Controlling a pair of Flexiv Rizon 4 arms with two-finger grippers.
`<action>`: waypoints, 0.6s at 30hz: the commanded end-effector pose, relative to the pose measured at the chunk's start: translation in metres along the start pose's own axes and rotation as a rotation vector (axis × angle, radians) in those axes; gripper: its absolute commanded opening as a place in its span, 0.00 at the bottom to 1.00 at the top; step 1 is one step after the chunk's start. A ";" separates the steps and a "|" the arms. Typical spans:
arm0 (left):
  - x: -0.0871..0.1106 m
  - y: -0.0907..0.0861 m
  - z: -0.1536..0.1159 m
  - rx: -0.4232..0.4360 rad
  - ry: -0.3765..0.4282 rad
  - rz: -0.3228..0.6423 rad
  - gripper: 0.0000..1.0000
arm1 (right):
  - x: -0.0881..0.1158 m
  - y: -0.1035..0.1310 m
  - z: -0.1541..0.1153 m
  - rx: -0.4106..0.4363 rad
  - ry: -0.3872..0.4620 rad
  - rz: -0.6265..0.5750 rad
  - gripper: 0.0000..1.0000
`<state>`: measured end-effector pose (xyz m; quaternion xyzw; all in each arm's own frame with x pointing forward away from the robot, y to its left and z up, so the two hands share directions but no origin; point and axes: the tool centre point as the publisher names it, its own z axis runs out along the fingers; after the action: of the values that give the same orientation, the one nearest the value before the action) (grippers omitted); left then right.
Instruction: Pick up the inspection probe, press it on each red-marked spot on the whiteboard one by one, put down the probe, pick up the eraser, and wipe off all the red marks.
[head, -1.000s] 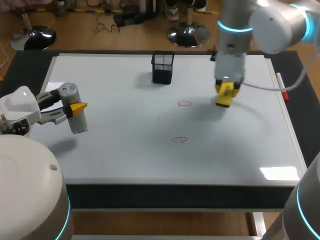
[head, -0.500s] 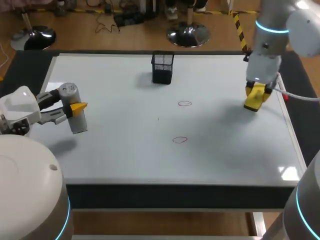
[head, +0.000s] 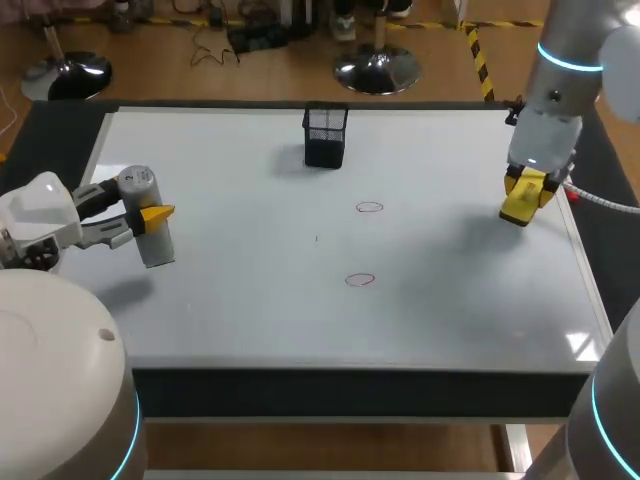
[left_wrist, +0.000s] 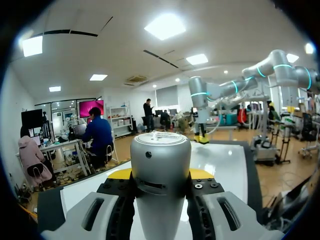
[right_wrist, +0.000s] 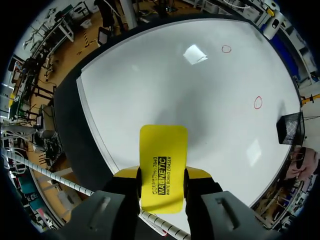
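Observation:
The grey cylindrical probe (head: 152, 245) stands upright over the whiteboard's (head: 250, 320) left edge, with my left gripper (head: 145, 212) shut on it. Seen from the left wrist, the probe (left_wrist: 161, 165) fills the space between the yellow tips. My right gripper (head: 525, 190) is shut on the yellow eraser (head: 520, 207) above the board's right side. In the right wrist view the eraser (right_wrist: 162, 165) sticks out ahead of the fingers, over the board. Two red circles (head: 369, 207) (head: 359, 280) are drawn mid-board, left of the eraser and apart from it.
A black mesh cup (head: 325, 137) stands at the board's back middle. A red marker pen (head: 565, 182) lies along the right frame, just behind the right gripper. Dark table border surrounds the board on all sides.
My right arm has carried the eraser from beside the upper red circle to the board's right side. The left arm and the probe have stayed put.

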<state>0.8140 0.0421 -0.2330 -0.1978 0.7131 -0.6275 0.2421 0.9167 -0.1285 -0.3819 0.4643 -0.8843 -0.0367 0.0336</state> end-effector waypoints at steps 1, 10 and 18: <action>0.000 -0.001 0.000 0.002 -0.001 0.001 0.00 | 0.001 0.000 -0.001 0.003 0.001 -0.002 0.00; 0.006 -0.005 0.021 0.010 0.055 0.010 0.00 | 0.001 0.000 -0.001 0.003 0.001 -0.002 0.00; 0.018 -0.021 0.078 0.053 0.168 0.032 0.00 | 0.001 0.000 -0.001 0.003 0.001 -0.002 0.00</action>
<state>0.8198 -0.0137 -0.2153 -0.1375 0.7148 -0.6524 0.2111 0.9160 -0.1287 -0.3815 0.4642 -0.8843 -0.0362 0.0332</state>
